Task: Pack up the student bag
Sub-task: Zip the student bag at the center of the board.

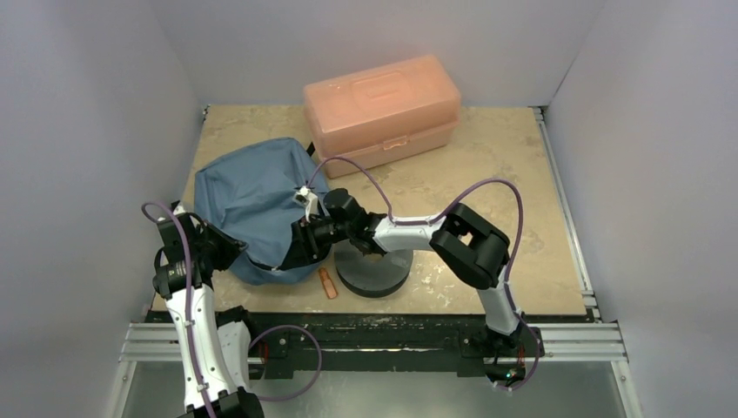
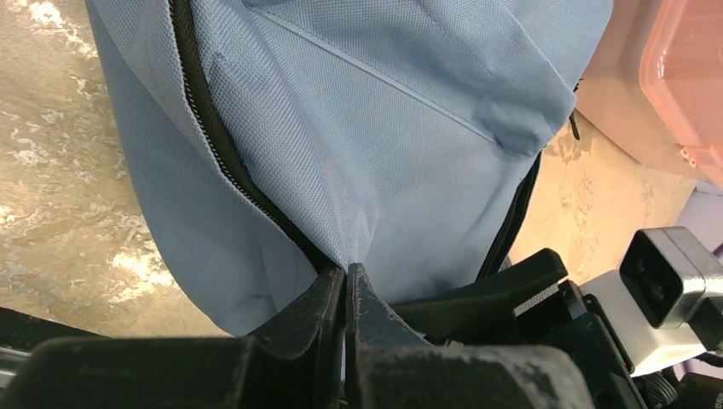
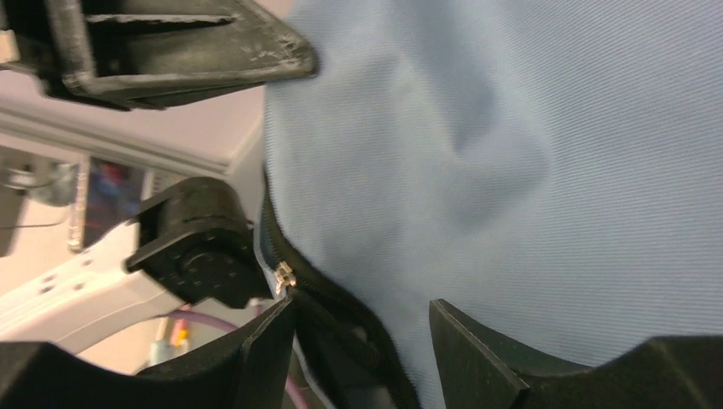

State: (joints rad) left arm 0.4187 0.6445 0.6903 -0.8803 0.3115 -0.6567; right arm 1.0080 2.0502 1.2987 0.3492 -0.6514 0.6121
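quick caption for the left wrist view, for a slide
Left hand pinches the blue backpack beside its zipper, pink box behind.

A robotics lab test cell: plain white panels wall in the beige tabletop beyond and on both sides of the right claw, with aluminium framing rails on the near side.
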